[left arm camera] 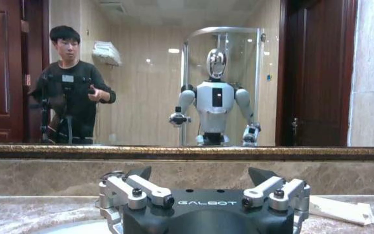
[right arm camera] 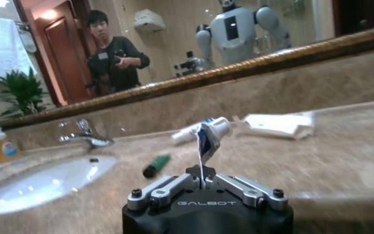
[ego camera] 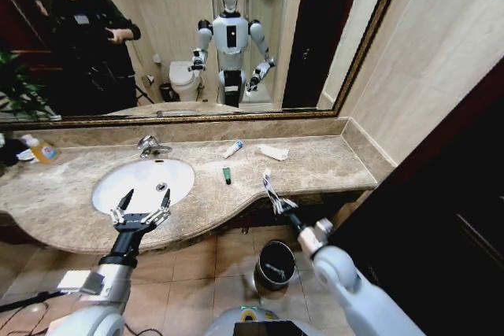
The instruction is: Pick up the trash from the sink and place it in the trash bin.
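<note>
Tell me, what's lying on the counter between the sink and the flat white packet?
In the head view, two tubes lie between the sink and the flat white packet: a white tube near the back and a dark green tube nearer the front edge.

Warm indoor light, glare on the sink, wide-angle bending at edges, soft blur in wrist views

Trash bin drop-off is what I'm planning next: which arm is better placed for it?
Right, probably: its end effector is shut on a small white tube near the trash bin; the open left end effector hovers over the sink.
</note>
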